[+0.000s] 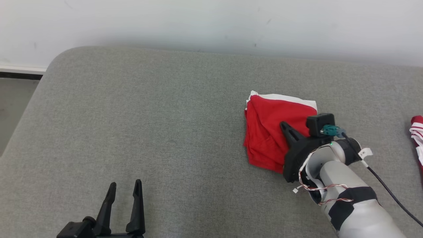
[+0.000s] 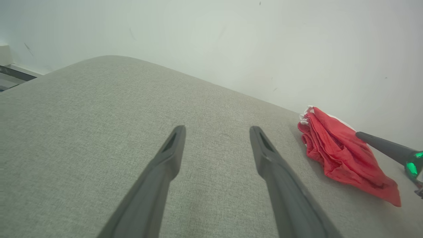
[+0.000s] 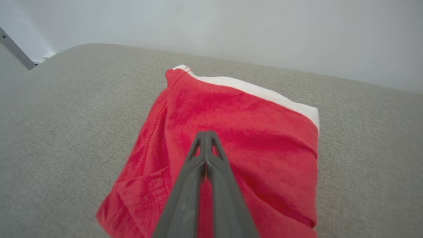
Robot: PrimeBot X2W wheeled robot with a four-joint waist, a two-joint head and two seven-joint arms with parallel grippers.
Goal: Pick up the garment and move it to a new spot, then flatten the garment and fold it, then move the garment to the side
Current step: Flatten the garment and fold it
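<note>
The garment (image 1: 264, 132) is a folded red piece with a white band along its far edge, lying on the grey cushion (image 1: 165, 115) right of centre. My right gripper (image 1: 283, 125) is over its near right part, fingers pressed together. In the right wrist view those shut fingers (image 3: 206, 133) point across the red cloth (image 3: 251, 125), and no fabric shows between them. My left gripper (image 1: 125, 183) stands open at the lower left, well away from the garment. The left wrist view has its spread fingers (image 2: 216, 129) over bare cushion, with the garment (image 2: 343, 155) to the right.
A second red and white striped cloth (image 1: 417, 132) lies at the right edge of the cushion. A white wall (image 1: 211, 23) runs along the back. The cushion's rounded corner and the floor (image 1: 13, 105) are at the far left. A black cable (image 1: 390, 191) trails from my right wrist.
</note>
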